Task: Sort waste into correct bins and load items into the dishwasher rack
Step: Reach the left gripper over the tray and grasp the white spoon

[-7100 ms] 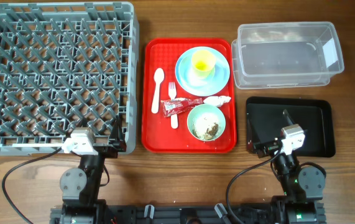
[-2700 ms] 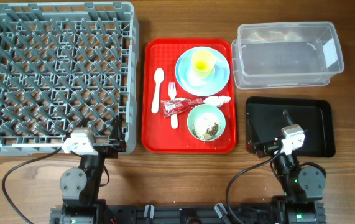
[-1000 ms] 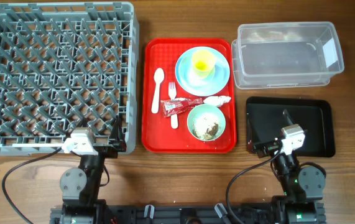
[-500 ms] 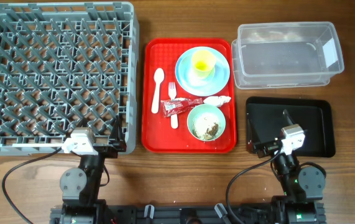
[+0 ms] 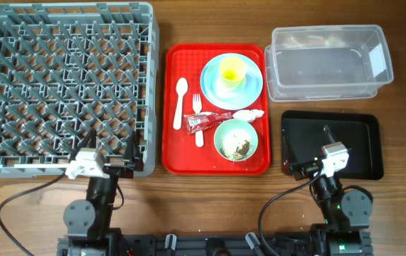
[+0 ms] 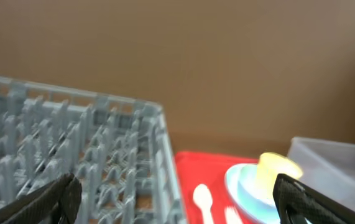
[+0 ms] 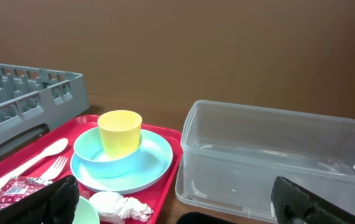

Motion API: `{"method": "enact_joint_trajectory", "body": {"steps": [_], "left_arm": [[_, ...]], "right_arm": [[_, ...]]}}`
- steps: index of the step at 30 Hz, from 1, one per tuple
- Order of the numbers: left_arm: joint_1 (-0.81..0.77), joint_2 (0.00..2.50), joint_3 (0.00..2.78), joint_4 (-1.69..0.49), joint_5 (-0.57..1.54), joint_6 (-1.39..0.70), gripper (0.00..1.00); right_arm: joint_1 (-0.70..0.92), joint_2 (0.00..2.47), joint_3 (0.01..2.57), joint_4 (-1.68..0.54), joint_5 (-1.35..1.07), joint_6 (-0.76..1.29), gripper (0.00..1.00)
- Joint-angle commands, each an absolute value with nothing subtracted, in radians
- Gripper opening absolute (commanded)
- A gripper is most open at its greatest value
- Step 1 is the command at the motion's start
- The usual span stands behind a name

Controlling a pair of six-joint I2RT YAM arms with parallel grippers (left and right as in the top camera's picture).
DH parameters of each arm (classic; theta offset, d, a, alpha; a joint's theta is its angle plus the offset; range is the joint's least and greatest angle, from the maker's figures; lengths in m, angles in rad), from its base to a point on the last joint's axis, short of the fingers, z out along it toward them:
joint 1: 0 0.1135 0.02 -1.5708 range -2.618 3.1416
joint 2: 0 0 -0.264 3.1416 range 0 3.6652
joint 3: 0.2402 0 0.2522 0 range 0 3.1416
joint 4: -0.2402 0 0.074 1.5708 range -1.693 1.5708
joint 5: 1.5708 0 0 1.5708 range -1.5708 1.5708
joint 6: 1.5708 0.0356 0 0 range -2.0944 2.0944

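Left gripper [image 5: 110, 142] stirs, lifting off rest beside dishwasher rack [image 5: 18, 169], fingers spread, empty. Right gripper [image 5: 309, 149] unmoved, spread wide over black tray [image 5: 359, 135]. Red foil wrapper [image 5: 206, 121], napkin [image 5: 249, 114], dishes all on red tray [image 5: 171, 156]; sorting only starting.

left arm [image 5: 87, 208], right arm [image 5: 339, 203]: black-grey | wrist blocks [image 5: 87, 163]: white | cables [image 5: 23, 192]: black | finger pads [image 7: 48, 200]: apparently matte black

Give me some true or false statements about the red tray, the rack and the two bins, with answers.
The small yellow cup stands in a bowl on the light blue round plate. True.
The white plastic spoon lies in the grey plastic dishwasher rack. False: it lies on the red serving tray.
The clear plastic rectangular tub and the shallow black rectangular tray both sit right of that tray. True.
The mint-green bowl is empty. False: it holds brownish food scraps.
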State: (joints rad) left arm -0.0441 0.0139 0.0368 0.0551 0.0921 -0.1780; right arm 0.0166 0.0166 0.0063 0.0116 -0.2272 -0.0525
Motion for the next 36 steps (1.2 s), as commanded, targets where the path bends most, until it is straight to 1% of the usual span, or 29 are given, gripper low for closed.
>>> {"method": "enact_joint_trajectory", "body": {"steps": [1, 4, 5, 6, 7, 10, 12, 15, 18, 19, 20, 21, 22, 25, 28, 29, 30, 31, 33, 34, 36], "left_arm": [[-0.048, 0.044, 0.282, -0.092, 0.191, -0.165, 1.00], [-0.048, 0.183, 0.533, -0.249, 0.205, -0.165, 1.00], [-0.048, 0.262, 0.639, -0.309, 0.230, -0.165, 1.00], [-0.048, 0.352, 0.746, -0.373, 0.261, -0.165, 1.00], [-0.048, 0.507, 0.920, -0.494, 0.314, -0.165, 1.00], [-0.049, 0.821, 1.239, -0.778, 0.424, -0.165, 1.00], [-0.049, 0.996, 1.389, -0.920, 0.459, -0.165, 1.00], [-0.049, 1.176, 1.485, -0.955, 0.477, -0.176, 1.00], [-0.049, 1.332, 1.487, -0.984, 0.658, -0.196, 1.00], [-0.051, 1.377, 1.487, -0.996, 0.679, -0.201, 1.00], [-0.051, 1.427, 1.487, -1.026, 0.685, -0.237, 0.88], [-0.058, 1.463, 1.487, -1.039, 0.684, -0.241, 0.09], [-0.067, 1.482, 1.487, -1.041, 0.683, -0.241, 0.04], [-0.121, 1.523, 1.487, -1.028, 0.601, -0.255, 0.04], [-0.255, 1.555, 1.487, -1.024, 0.301, -0.355, 0.04], [-0.323, 1.568, 1.487, -1.019, 0.183, -0.356, 0.26], [-0.354, 1.574, 1.487, -1.017, 0.129, -0.356, 0.57], [-0.383, 1.581, 1.487, -1.014, 0.075, -0.356, 0.62], [-0.439, 1.601, 1.487, -1.005, -0.047, -0.356, 0.63], [-0.454, 1.610, 1.486, -1.003, -0.075, -0.356, 0.66], [-0.476, 1.636, 1.486, -0.998, -0.089, -0.356, 0.65]], "right_arm": [[0.012, 0.016, 0.006, 0.017, -0.217, -0.046, 1.00], [0.012, 0.016, 0.006, 0.017, -0.217, -0.046, 1.00], [0.012, 0.016, 0.005, 0.017, -0.217, -0.045, 1.00], [0.012, 0.016, 0.005, 0.017, -0.217, -0.046, 1.00], [0.012, 0.016, 0.006, 0.017, -0.217, -0.045, 1.00], [0.012, 0.016, 0.005, 0.017, -0.217, -0.045, 1.00], [0.012, 0.016, 0.005, 0.017, -0.217, -0.045, 1.00], [0.012, 0.016, 0.006, 0.017, -0.217, -0.045, 1.00], [0.012, 0.016, 0.006, 0.017, -0.217, -0.045, 1.00], [0.012, 0.016, 0.006, 0.017, -0.217, -0.045, 1.00], [0.012, 0.016, 0.005, 0.017, -0.218, -0.045, 1.00], [0.012, 0.016, 0.006, 0.017, -0.217, -0.045, 1.00], [0.012, 0.016, 0.005, 0.017, -0.217, -0.046, 1.00], [0.012, 0.016, 0.006, 0.017, -0.217, -0.045, 1.00], [0.012, 0.016, 0.005, 0.017, -0.217, -0.046, 1.00], [0.012, 0.016, 0.005, 0.017, -0.217, -0.046, 1.00], [0.012, 0.016, 0.006, 0.017, -0.217, -0.045, 1.00], [0.012, 0.016, 0.005, 0.017, -0.218, -0.045, 1.00], [0.012, 0.016, 0.005, 0.017, -0.217, -0.045, 1.00], [0.012, 0.016, 0.006, 0.017, -0.218, -0.045, 1.00], [0.012, 0.016, 0.006, 0.017, -0.218, -0.045, 1.00]]}}
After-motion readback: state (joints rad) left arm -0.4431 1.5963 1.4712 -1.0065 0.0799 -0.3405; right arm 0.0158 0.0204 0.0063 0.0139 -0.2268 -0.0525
